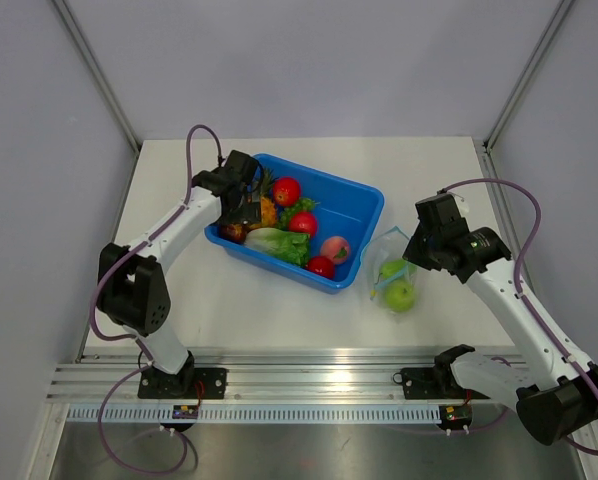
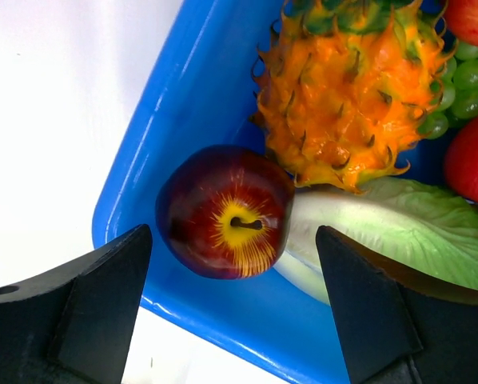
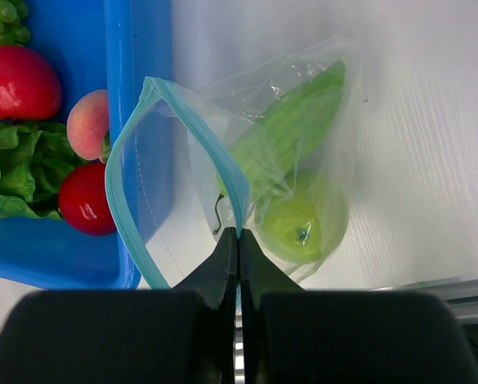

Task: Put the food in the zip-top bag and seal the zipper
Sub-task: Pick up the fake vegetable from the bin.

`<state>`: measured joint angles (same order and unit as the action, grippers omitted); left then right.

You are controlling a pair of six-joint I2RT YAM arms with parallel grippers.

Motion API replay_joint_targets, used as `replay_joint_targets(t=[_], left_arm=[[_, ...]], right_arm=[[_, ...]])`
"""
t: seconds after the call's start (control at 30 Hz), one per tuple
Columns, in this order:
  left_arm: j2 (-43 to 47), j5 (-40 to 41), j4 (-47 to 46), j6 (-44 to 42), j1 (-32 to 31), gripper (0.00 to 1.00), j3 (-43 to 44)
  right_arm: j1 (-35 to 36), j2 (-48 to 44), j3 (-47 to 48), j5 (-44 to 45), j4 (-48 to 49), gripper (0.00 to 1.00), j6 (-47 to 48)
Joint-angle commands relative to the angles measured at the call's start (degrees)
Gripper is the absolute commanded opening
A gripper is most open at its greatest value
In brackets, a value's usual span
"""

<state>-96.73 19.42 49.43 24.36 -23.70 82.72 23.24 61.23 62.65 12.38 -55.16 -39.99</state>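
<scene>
The clear zip-top bag (image 1: pixel 392 268) (image 3: pixel 303 104) lies on the table to the right of the tray, its mouth held wide. My right gripper (image 1: pixel 413 252) (image 3: pixel 238 234) is shut on one side of the teal zipper (image 3: pixel 125 176). Inside the bag are a green apple (image 1: pixel 400 295) (image 3: pixel 301 220) and a green pepper (image 3: pixel 291 132). My left gripper (image 1: pixel 241 207) (image 2: pixel 233 234) hangs open over the tray's left corner, its fingers on either side of a dark red fruit (image 2: pixel 223 212) without touching it. A pineapple (image 2: pixel 351 88), lettuce (image 2: pixel 407 228), red apples (image 1: pixel 286 190) and a peach (image 1: pixel 335 248) fill the tray.
The blue tray (image 1: pixel 367 203) (image 2: pixel 183 96) (image 3: pixel 135 64) sits mid-table, its right wall close against the bag. Green grapes (image 2: pixel 461 88) lie to the right of the pineapple. An aluminium rail (image 1: pixel 309 380) runs along the near edge, and walls close in the back and sides.
</scene>
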Motion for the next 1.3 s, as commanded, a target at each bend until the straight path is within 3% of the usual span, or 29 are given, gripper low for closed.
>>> replay_joint_targets(t=[0.0, 0.3, 0.6, 0.93, 1.2, 1.27], left_arm=[[0.84, 4.82, -1.8, 1.65, -0.55, 0.86, 0.07], [-2.15, 7.47, -1.53, 2.09, -1.69, 0.91, 0.25], [-6.01, 13.26, -0.65, 3.76, -5.03, 0.82, 1.83], [-9.27, 14.33, 0.14, 3.41, -6.53, 0.86, 2.89], [-4.35, 17.67, 0.93, 3.07, -6.62, 0.45, 2.71], [-3.12, 16.71, 0.76, 1.49, -6.71, 0.42, 3.32]], right_arm=[[0.13, -0.76, 0.54, -0.34, 1.89, 0.0, 0.61], [0.13, -0.94, 0.01, -0.78, 2.25, 0.0, 0.53], [0.22, -2.34, 0.63, -0.52, 1.11, 0.0, 0.17], [0.13, -3.31, -0.6, -0.43, 0.84, 0.0, -0.35], [0.13, -2.61, -0.69, -0.87, 1.54, 0.0, -0.18], [0.13, -2.35, -0.69, -0.96, 1.72, 0.0, -0.27]])
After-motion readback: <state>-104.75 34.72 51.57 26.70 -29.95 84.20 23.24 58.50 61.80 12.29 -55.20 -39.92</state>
